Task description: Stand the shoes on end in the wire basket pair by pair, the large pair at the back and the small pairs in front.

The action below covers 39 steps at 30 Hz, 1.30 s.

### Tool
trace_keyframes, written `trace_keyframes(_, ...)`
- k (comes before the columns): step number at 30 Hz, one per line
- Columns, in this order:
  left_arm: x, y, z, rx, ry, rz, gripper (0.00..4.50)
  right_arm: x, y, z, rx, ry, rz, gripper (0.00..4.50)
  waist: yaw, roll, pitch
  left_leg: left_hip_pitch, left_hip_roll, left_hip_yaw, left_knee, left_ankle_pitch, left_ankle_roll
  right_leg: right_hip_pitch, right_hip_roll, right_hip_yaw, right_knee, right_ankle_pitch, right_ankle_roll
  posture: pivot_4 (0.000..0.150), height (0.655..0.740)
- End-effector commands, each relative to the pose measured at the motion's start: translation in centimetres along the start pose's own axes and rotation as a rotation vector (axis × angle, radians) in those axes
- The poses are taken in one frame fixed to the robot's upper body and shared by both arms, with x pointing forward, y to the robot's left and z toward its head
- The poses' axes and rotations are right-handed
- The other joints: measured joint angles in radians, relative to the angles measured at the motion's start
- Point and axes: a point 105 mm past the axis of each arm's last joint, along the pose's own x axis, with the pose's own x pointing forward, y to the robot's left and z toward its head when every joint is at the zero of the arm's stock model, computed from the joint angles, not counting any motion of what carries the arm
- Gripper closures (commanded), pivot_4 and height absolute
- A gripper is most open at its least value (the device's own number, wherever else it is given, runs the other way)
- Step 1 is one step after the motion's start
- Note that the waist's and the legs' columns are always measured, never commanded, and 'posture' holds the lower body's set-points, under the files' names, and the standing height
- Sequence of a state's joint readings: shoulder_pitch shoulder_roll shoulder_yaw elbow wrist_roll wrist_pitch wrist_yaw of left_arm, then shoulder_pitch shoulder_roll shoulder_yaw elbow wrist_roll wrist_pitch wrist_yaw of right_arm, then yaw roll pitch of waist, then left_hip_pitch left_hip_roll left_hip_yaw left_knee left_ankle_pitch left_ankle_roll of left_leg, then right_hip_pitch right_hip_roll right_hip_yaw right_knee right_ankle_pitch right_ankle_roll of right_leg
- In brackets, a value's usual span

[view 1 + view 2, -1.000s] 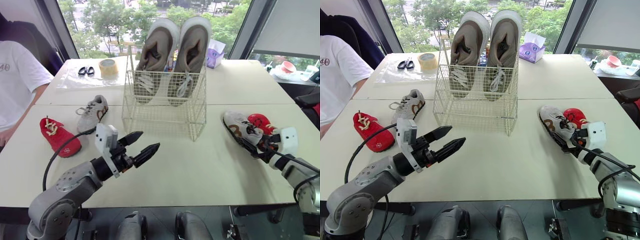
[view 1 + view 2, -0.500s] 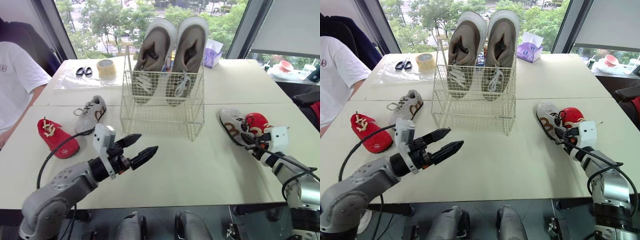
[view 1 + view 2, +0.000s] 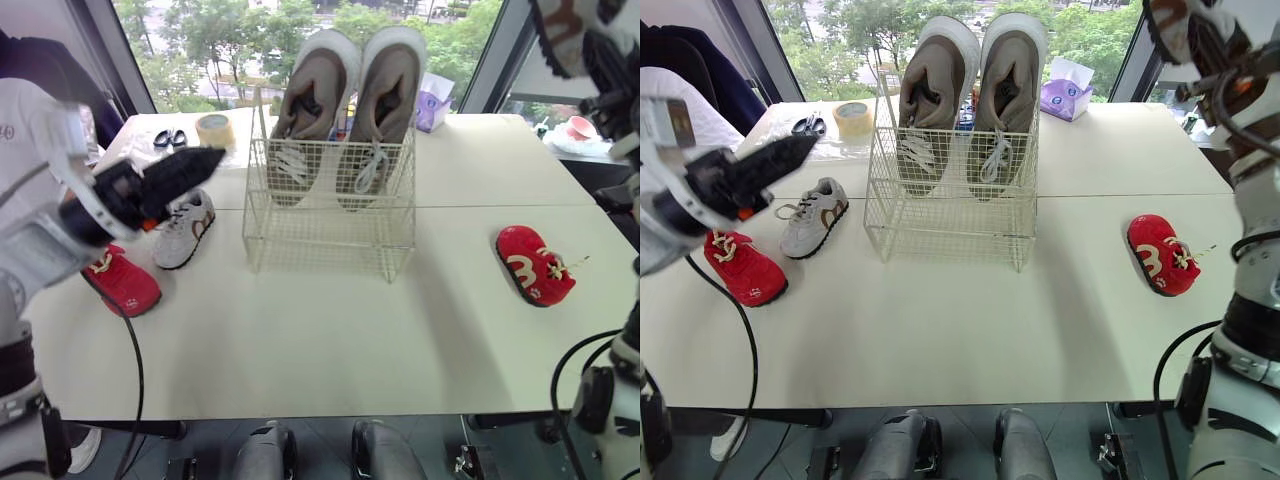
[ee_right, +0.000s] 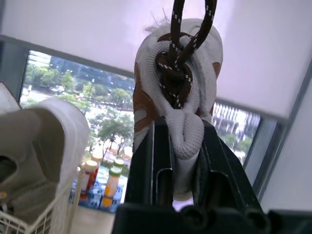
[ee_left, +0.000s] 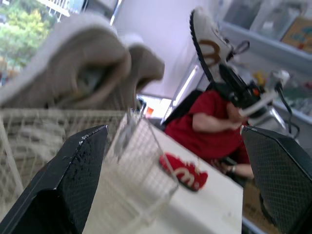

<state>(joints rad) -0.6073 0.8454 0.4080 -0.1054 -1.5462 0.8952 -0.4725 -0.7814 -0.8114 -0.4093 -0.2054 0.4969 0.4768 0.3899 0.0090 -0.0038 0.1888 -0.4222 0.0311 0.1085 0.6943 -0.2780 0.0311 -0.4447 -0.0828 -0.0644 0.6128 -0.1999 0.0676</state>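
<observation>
White shoe [image 4: 176, 92], clenched at its tongue by the right gripper [image 4: 181, 142] at upper right, should be lowered upright into the centre-frame wire basket [image 3: 330, 215] front; left gripper [image 5: 170, 139] released.

White shoe [image 3: 562, 35] clamped in the right gripper [image 4: 183, 131]: its upper end is cut off by the frame edge. Left gripper [image 3: 200, 162] is blurred; red shoe [image 3: 128, 287] just beneath it is partly covered.
</observation>
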Motion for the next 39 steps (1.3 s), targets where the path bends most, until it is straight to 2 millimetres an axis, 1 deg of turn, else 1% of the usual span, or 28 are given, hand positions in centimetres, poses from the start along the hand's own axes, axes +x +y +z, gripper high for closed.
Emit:
trace_keyframes(1,1.2,0.2,3.3,0.033,-0.060,-0.029,0.00,1.0,5.1,6.6,-0.175,-0.162,0.320,4.49,-0.004,0.000,0.000,0.000,0.000,0.000,0.000,0.000,0.000,0.000,0.000,0.000,0.001,0.000,0.000,0.150,0.7400)
trace_keyframes(3,2.0,0.2,4.3,0.044,-0.072,-0.058,0.00,1.2,6.9,7.9,-0.206,-0.202,0.425,4.49,-0.007,-0.001,0.000,0.001,0.000,0.000,-0.001,0.000,0.000,-0.001,0.002,0.000,0.001,0.000,0.001,0.150,0.7400)
trace_keyframes(5,2.9,-0.1,5.0,0.044,-0.081,-0.097,0.00,1.3,8.4,8.5,-0.214,-0.238,0.502,4.49,-0.008,-0.003,0.000,0.003,0.000,0.000,-0.004,0.001,-0.001,0.000,0.002,-0.001,0.001,0.002,0.003,0.150,0.7400)
trace_keyframes(7,3.6,-0.5,5.4,0.033,-0.091,-0.134,0.00,1.3,9.8,8.4,-0.217,-0.253,0.563,4.49,-0.008,-0.004,0.000,0.004,0.000,0.000,-0.005,0.001,-0.002,0.000,0.002,-0.001,0.001,0.002,0.004,0.150,0.7400)
trace_keyframes(10,4.6,-1.4,5.7,0.024,-0.092,-0.195,0.00,1.1,11.4,7.5,-0.221,-0.265,0.633,4.49,-0.006,-0.005,0.000,0.004,0.000,0.000,-0.005,0.002,-0.003,0.000,0.001,0.000,0.001,0.002,0.004,0.150,0.7400)
trace_keyframes(12,5.2,-2.1,6.1,0.024,-0.095,-0.237,0.00,0.9,12.1,6.9,-0.230,-0.262,0.675,4.49,-0.002,-0.006,0.001,0.003,0.000,0.000,-0.005,0.002,-0.004,0.000,0.001,-0.001,0.001,0.002,0.004,0.150,0.7400)
trace_keyframes(14,5.7,-2.6,6.0,0.047,-0.065,-0.267,0.00,0.9,12.7,6.5,-0.237,-0.264,0.718,4.49,-0.002,-0.006,0.001,0.003,0.000,0.000,-0.005,0.004,-0.006,0.000,0.001,-0.001,0.001,0.002,0.004,0.150,0.7400)
trace_keyframes(19,7.0,-3.0,6.0,0.060,-0.017,-0.324,0.00,0.9,14.2,6.0,-0.275,-0.286,0.807,4.49,-0.003,-0.006,0.001,0.003,0.000,0.000,-0.005,0.005,-0.008,0.000,0.001,-0.001,0.001,0.002,0.004,0.150,0.7400)
trace_keyframes(23,7.7,-3.1,5.2,0.092,0.054,-0.362,0.00,0.9,15.0,5.4,-0.318,-0.292,0.842,4.49,-0.006,-0.006,0.001,0.003,0.000,0.000,-0.005,0.005,-0.008,0.000,0.001,-0.001,0.001,0.002,0.004,0.150,0.7400)
trace_keyframes(25,8.1,-2.7,5.0,0.114,0.056,-0.349,0.00,0.9,15.2,5.3,-0.319,-0.301,0.846,4.49,-0.006,-0.006,0.001,0.003,0.000,0.000,-0.005,0.005,-0.008,-0.001,0.001,-0.001,0.001,0.002,0.004,0.150,0.7400)
trace_keyframes(26,8.1,-2.7,5.0,0.100,0.056,-0.361,0.53,0.9,15.3,5.4,-0.319,-0.305,0.845,4.50,-0.006,-0.006,0.001,0.003,0.000,0.000,-0.005,0.005,-0.008,-0.001,0.001,-0.001,0.001,0.002,0.004,0.150,0.7400)
trace_keyframes(27,7.9,-2.8,5.0,0.088,0.059,-0.373,0.86,0.9,15.3,5.4,-0.318,-0.308,0.844,4.50,-0.006,-0.006,0.001,0.003,0.000,0.000,-0.005,0.005,-0.009,-0.001,0.001,-0.001,0.001,0.002,0.004,0.150,0.7400)
trace_keyframes(29,7.7,-2.9,5.0,0.075,0.062,-0.392,1.77,0.9,15.3,5.4,-0.321,-0.310,0.843,4.50,-0.006,-0.006,0.001,0.003,0.000,0.000,-0.005,0.005,-0.009,-0.001,0.001,-0.001,0.001,0.002,0.004,0.150,0.7400)
trace_keyframes(31,7.6,-2.9,5.2,0.066,0.047,-0.395,2.93,0.9,15.3,5.4,-0.326,-0.310,0.844,4.50,-0.006,-0.006,0.001,0.003,0.000,0.000,-0.005,0.005,-0.009,-0.001,0.001,-0.001,0.001,0.002,0.004,0.150,0.7400)
trace_keyframes(33,7.6,-2.9,5.4,0.061,0.041,-0.396,3.92,0.8,15.3,5.4,-0.329,-0.310,0.845,4.50,-0.006,-0.006,0.001,0.003,0.000,0.000,-0.005,0.005,-0.009,-0.001,0.001,-0.001,0.001,0.002,0.004,0.150,0.7400)
trace_keyframes(34,7.6,-2.9,5.4,0.063,0.042,-0.397,4.24,0.8,15.4,5.4,-0.329,-0.310,0.847,4.50,-0.005,-0.006,0.001,0.003,0.000,0.000,-0.005,0.005,-0.009,-0.001,0.001,-0.001,0.001,0.002,0.004,0.150,0.7400)
trace_keyframes(36,7.6,-2.9,5.4,0.055,0.033,-0.393,4.24,0.6,15.5,5.2,-0.326,-0.294,0.860,4.50,-0.005,-0.006,0.001,0.003,0.001,0.000,-0.005,0.005,-0.009,-0.001,0.001,-0.001,0.002,0.002,0.004,0.150,0.7400)
trace_keyframes(37,7.4,-2.8,5.5,0.043,0.010,-0.385,4.24,0.5,15.4,4.5,-0.304,-0.246,0.877,4.50,-0.005,-0.006,0.001,0.003,0.001,0.000,-0.005,0.005,-0.009,-0.001,0.001,-0.001,0.002,0.002,0.004,0.150,0.7400)
trace_keyframes(38,7.4,-2.7,5.7,0.033,-0.006,-0.380,4.24,0.3,15.4,4.1,-0.287,-0.212,0.888,3.48,-0.004,-0.006,0.001,0.003,0.001,0.000,-0.005,0.005,-0.009,-0.001,0.001,-0.001,0.002,0.002,0.004,0.150,0.7400)
trace_keyframes(39,7.1,-2.6,6.0,0.020,-0.041,-0.366,4.24,0.3,14.9,3.8,-0.234,-0.180,0.869,3.13,-0.003,-0.006,0.001,0.003,0.001,-0.001,-0.005,0.005,-0.009,-0.001,0.001,-0.001,0.002,0.002,0.004,0.150,0.7400)
